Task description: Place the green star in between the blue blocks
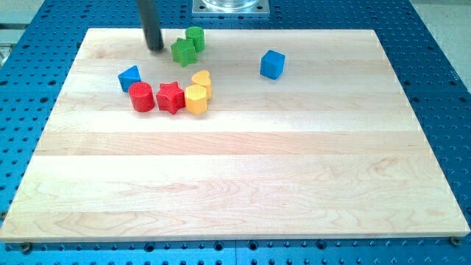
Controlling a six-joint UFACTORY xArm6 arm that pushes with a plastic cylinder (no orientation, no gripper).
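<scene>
Green, small and hard-looking, the green star (183, 51) lies near the counter's (235, 191) far edge toward the far-left corner, touching a green cylinder (195, 37) behind it. My tip (155, 48) stands just to the star's left, apart from it; this end effector is a plain rod with nothing to open or close.

The blue triangle (129, 77) sits nearer the left edge, the blue cube (271, 65) well to the right. The star likely slides lightly and may spin, so push squarely on a flat between its points. A red cylinder (142, 97), red star (170, 97) and two yellow blocks (198, 93) crowd the gap's near side.
</scene>
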